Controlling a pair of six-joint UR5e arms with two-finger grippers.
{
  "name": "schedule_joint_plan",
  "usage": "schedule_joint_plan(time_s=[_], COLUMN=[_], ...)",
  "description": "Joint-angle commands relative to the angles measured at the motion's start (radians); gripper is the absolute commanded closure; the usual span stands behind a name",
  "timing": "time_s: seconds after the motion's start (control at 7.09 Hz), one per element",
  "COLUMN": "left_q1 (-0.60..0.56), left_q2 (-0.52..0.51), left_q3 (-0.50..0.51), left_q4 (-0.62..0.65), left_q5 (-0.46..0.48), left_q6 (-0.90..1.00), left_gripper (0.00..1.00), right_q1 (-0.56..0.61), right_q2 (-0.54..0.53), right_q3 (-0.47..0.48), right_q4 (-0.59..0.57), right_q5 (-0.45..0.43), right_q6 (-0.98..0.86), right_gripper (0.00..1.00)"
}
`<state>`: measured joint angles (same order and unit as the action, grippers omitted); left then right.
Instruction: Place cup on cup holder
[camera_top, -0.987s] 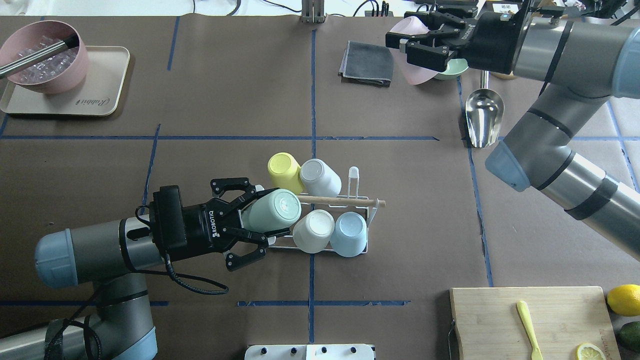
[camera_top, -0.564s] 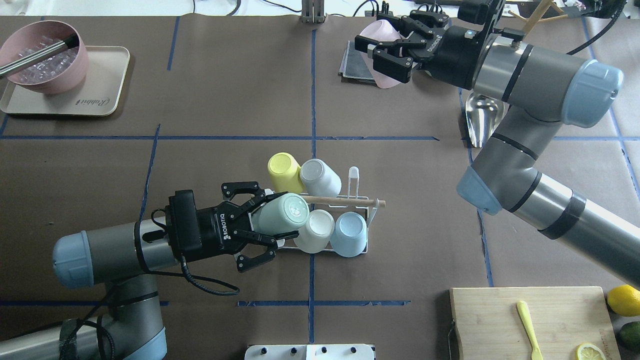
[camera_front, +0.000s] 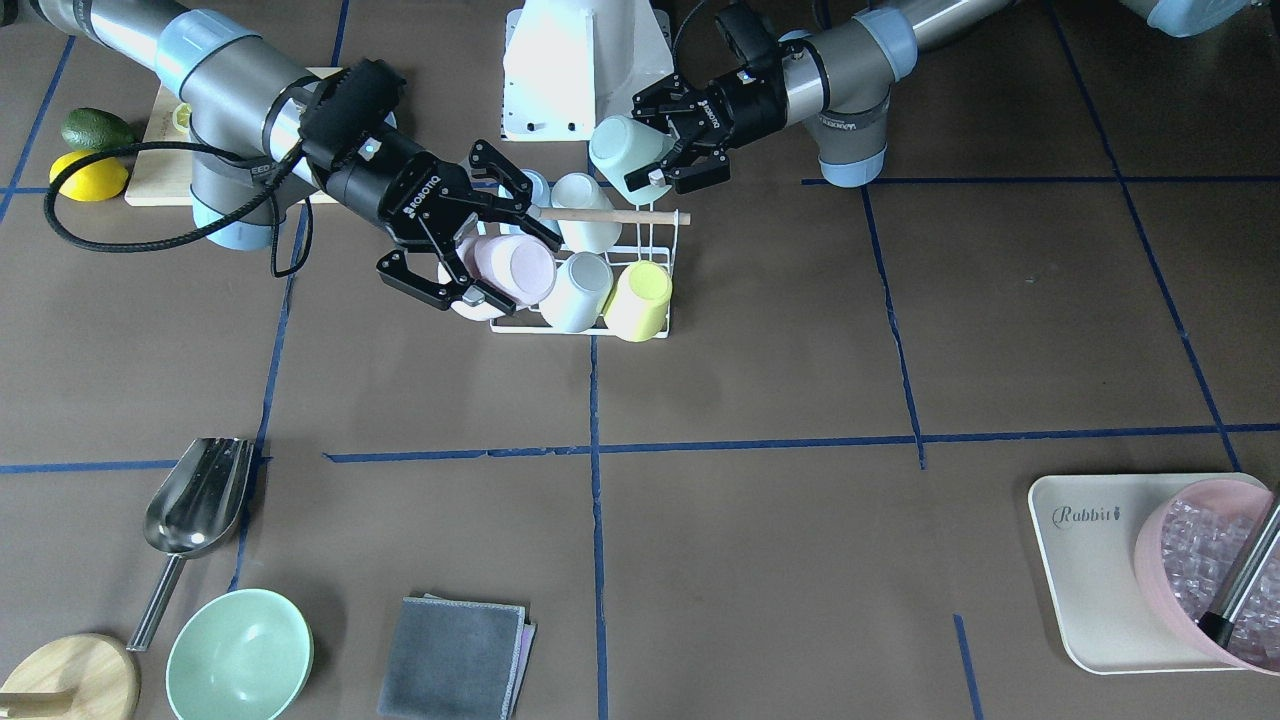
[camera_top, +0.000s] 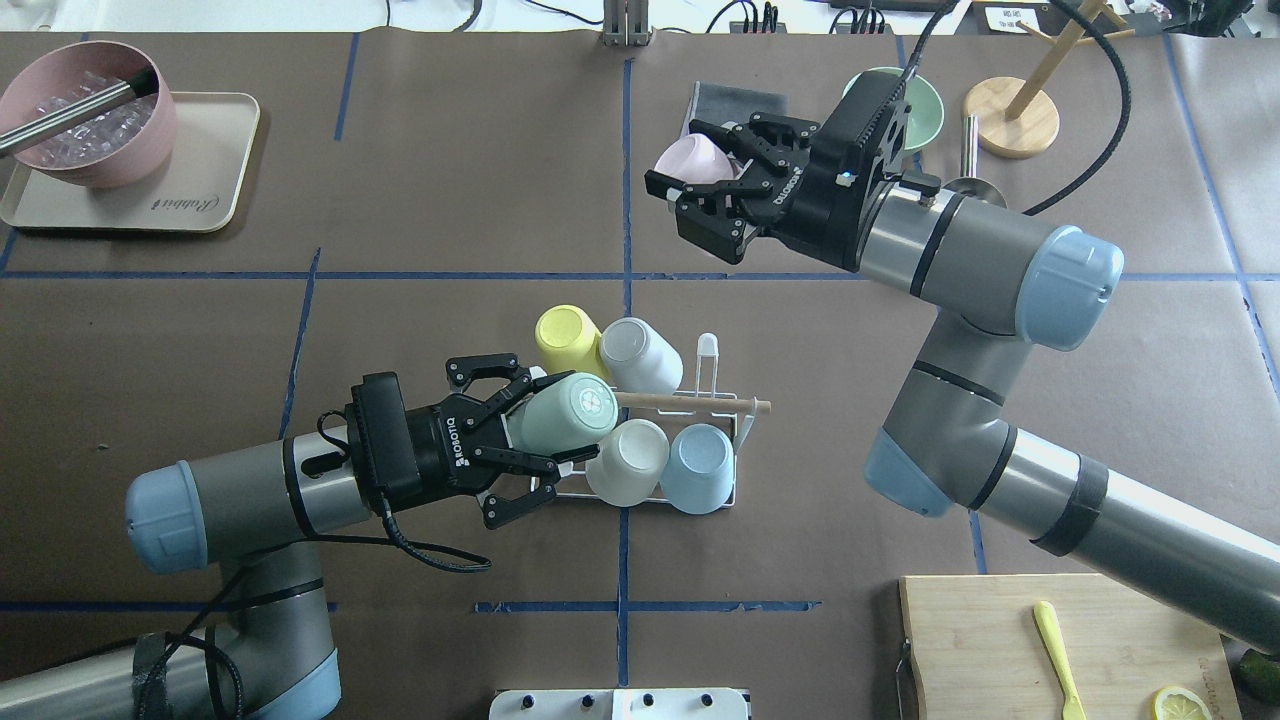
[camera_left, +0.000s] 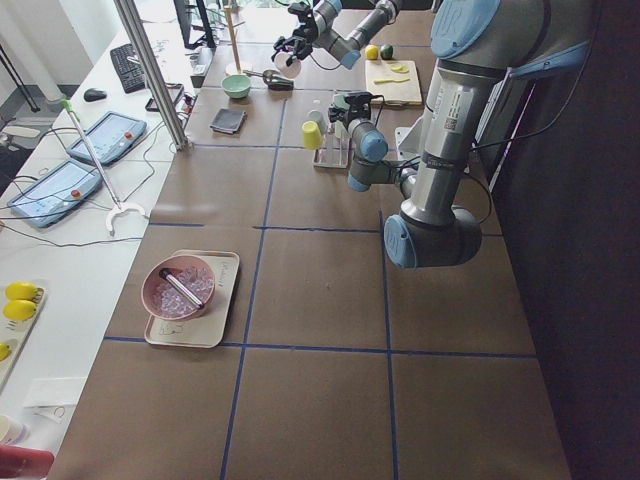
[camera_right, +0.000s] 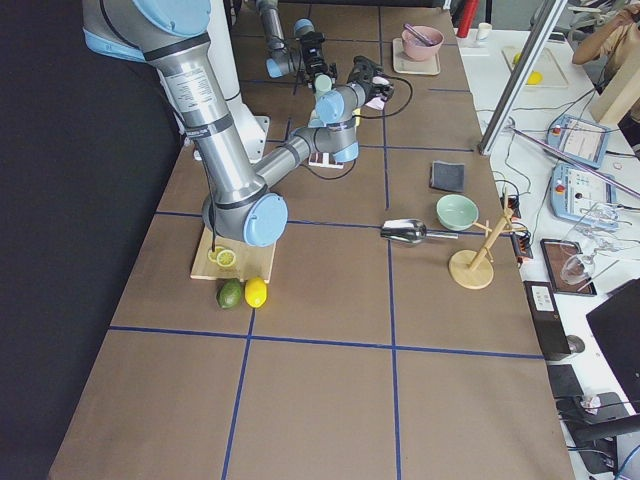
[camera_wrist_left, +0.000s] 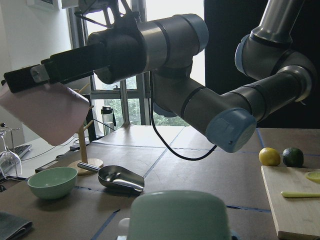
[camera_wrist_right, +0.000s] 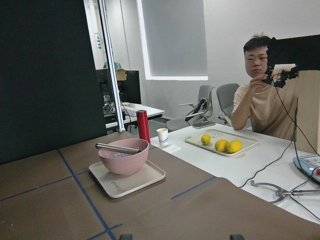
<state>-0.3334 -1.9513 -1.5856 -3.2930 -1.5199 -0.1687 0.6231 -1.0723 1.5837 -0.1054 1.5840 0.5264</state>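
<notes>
The cup holder (camera_top: 712, 400) is a white wire rack with a wooden rod, at the table's middle. It carries a yellow cup (camera_top: 565, 338), a white cup (camera_top: 638, 352), a cream cup (camera_top: 628, 460) and a light blue cup (camera_top: 697, 467). My left gripper (camera_top: 545, 420) is shut on a mint green cup (camera_top: 570, 408), tilted bottom-up over the rack's left end. My right gripper (camera_top: 705, 190) is shut on a pink cup (camera_top: 682, 155) and holds it high in the air. In the front-facing view the pink cup (camera_front: 515, 270) appears beside the rack (camera_front: 600, 328).
A pink bowl of ice (camera_top: 85, 110) stands on a beige tray (camera_top: 200, 200) at the far left. A grey cloth (camera_front: 455, 655), a mint bowl (camera_front: 238, 655), a metal scoop (camera_front: 195, 495) and a wooden stand (camera_top: 1015, 125) are at the far right. A cutting board (camera_top: 1000, 640) is near right.
My right arm has swung from the far right toward the table's middle, carrying the pink cup. My left gripper has moved a little right with the mint cup, toward the rack.
</notes>
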Motion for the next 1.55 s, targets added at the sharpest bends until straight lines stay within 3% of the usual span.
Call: schedule_joint_plan(time_s=[0.0, 0.14, 0.28, 0.42, 1.13, 1.41], left_q1=[0.002, 0.004, 0.004, 0.004, -0.007, -0.125], left_q2=[0.006, 0.014, 0.017, 0.028, 0.028, 0.029], left_q3=[0.022, 0.024, 0.022, 0.022, 0.006, -0.022], left_q4=[-0.003, -0.007, -0.017, -0.045, -0.102, -0.088], left_q5=[0.001, 0.001, 0.001, 0.000, 0.000, -0.008], left_q6=[0.000, 0.000, 0.000, 0.000, -0.005, -0.020], left_gripper=[0.92, 0.89, 0.62, 0.01, 0.00, 0.00], right_q1=[-0.054, -0.089, -0.111, -0.126, -0.149, -0.175], right_q2=[-0.008, -0.011, -0.011, -0.014, -0.047, -0.067], right_q3=[-0.007, -0.030, -0.031, -0.033, -0.030, -0.031], right_q4=[-0.002, 0.003, 0.004, 0.006, 0.041, 0.049], right_q5=[-0.021, -0.054, -0.088, -0.090, -0.088, -0.090], right_q6=[-0.032, -0.042, -0.051, -0.052, -0.060, -0.088], right_gripper=[1.00, 1.00, 1.00, 1.00, 1.00, 1.00])
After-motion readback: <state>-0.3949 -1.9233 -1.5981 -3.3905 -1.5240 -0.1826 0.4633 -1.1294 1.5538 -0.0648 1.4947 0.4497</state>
